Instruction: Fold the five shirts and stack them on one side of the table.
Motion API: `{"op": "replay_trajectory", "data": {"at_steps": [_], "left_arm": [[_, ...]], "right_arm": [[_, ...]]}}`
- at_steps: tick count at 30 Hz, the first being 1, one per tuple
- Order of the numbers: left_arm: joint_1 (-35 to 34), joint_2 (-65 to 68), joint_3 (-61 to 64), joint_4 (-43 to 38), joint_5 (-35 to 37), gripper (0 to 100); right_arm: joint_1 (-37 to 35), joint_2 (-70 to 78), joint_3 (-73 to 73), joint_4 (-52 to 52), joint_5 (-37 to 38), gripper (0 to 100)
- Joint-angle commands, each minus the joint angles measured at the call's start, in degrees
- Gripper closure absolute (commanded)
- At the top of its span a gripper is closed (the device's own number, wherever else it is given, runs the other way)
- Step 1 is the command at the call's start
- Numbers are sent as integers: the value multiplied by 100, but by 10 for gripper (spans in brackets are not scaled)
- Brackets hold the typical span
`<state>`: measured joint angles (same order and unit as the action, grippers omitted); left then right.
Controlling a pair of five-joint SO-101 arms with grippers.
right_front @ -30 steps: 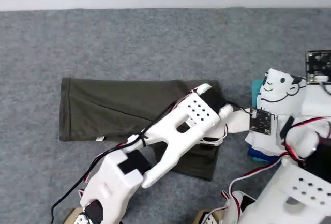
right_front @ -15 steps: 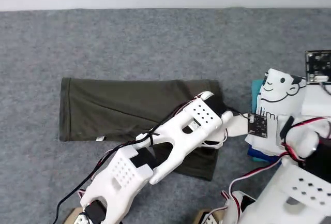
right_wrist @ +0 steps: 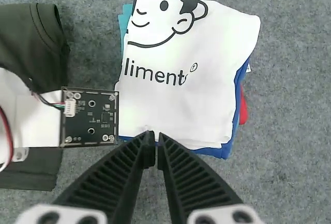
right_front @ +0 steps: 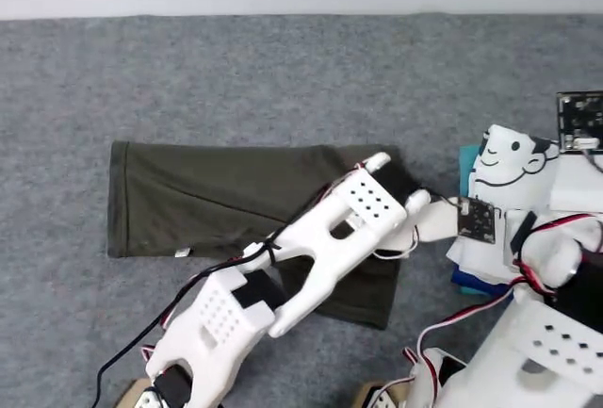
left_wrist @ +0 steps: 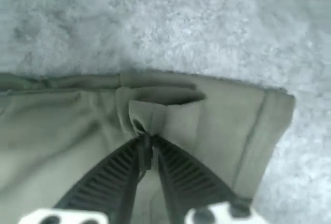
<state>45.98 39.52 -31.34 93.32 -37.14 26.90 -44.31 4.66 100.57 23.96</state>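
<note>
Matt, soft cloth shirt [right_front: 188,191] — coarse, fuzzy felt-like table [right_front: 283,78].

Five shirts: one olive shirt [right_front: 207,196], four in stack [right_wrist: 181,79]. Two arms: left arm [right_front: 320,243], right arm [right_front: 551,351].

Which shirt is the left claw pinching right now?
The olive shirt, alone mid-table; the left claw is shut on its fold. The rest form the stack.

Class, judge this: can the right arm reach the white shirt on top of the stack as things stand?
Probably yes: the right gripper hangs over an edge of the white shirt, with nothing between them.
</note>
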Motion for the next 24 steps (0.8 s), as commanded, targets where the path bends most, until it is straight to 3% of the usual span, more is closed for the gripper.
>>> {"op": "replay_trajectory", "data": {"at_steps": [1, 14, 24], "left_arm": [[-193, -466, -215, 53, 18, 996], [-1002, -457, -198, -756, 62, 996], [-985, 237, -224, -1442, 545, 994]], "right_arm": [[75, -75, -26, 224, 0, 969], [66, -75, -26, 224, 0, 969], [57, -101, -26, 224, 0, 969]]}}
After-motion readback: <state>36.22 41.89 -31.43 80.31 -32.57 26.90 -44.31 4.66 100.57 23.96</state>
